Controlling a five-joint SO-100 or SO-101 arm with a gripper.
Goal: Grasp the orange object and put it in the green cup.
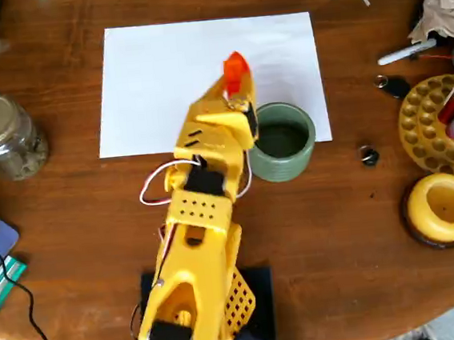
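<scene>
Orange object [235, 70] sticks out of the gripper [235, 85], whose fingers are closed on it, above the white paper [162, 80] just left of and beyond the green cup [281, 141]. Yellow arm [201, 237] reaches from the near edge, leaning right and covering part of the cup's left rim. Glass jar [2, 135] stands far left; yellow holder [444, 207] sits at right.

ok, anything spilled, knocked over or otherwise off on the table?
Nothing stands out. The green cup stands upright, half on the white paper; the orange object sits at the gripper tip, left of the cup's far rim.
</scene>
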